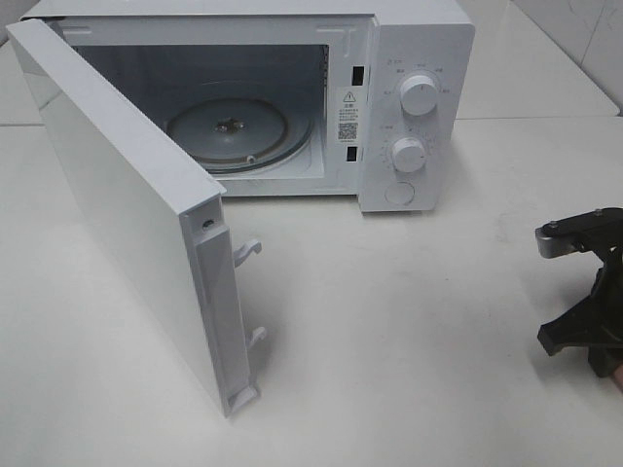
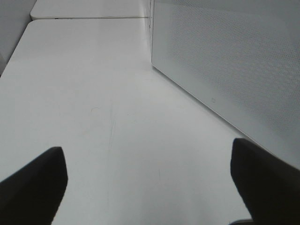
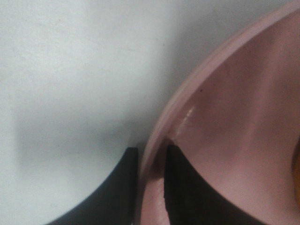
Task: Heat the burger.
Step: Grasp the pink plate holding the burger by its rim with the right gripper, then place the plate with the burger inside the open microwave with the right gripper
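Left gripper [image 2: 150, 187] spread wide, holding nothing, just beside microwave door [image 1: 127, 214].
Door swung aside, turntable [image 1: 229, 131] exposed.
Right gripper [image 3: 151, 185] pinched on pink plate [image 3: 234, 117] rim.
Burger [image 3: 298, 165] only golden sliver at frame edge, apparently on plate.
You: lift level and slowly, and mind door edge.

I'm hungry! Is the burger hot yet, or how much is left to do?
Not yet. Done: the microwave door stands open, its turntable bare. In hand: the right gripper has its jaws pinching the pink plate by its rim. Left: carry it in, shut the door, turn a knob. The burger itself isn't clearly in view.
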### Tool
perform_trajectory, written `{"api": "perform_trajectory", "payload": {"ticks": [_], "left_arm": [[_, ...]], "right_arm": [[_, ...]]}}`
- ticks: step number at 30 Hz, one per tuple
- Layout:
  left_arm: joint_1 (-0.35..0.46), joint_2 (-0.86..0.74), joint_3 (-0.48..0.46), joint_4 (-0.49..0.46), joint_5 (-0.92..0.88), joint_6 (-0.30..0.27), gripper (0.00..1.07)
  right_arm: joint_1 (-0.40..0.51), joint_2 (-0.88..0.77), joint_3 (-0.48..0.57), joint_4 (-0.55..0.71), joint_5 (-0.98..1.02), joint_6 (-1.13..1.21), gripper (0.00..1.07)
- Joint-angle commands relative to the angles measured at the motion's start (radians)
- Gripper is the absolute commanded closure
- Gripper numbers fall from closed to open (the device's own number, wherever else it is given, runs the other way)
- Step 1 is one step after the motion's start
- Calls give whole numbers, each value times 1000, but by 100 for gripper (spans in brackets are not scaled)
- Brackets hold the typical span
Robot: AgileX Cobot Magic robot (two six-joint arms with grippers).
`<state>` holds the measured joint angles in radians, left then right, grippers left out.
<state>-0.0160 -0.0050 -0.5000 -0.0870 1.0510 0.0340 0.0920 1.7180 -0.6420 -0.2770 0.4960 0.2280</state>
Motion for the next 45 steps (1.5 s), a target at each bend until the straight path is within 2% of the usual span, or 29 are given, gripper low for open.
{"api": "perform_trajectory", "payload": {"ticks": [1,8,16,25,28,37,45], "left_arm": [[-4,-25,1,-5,-15,0,20],[-4,-25,1,-5,-15,0,20],[-4,-25,1,-5,-15,1,20],[-4,-25,1,-5,-15,1,20],[-4,-25,1,-5,-15,1,20],[-4,-25,1,-5,-15,2,20],[-4,-25,1,-5,-15,2,20]], "right_arm": [[-6,24,11,-7,0,19,107],[-4,5,7,-9,32,35,107],[7,-32,6,-73,94,116,107],[111,-32,7,-213,140,265,107],[159,-32,7,-294,179,341,107],[229,-43,7,-348,247,389,107],[303,-126,7,-395,341,424,107]]}}
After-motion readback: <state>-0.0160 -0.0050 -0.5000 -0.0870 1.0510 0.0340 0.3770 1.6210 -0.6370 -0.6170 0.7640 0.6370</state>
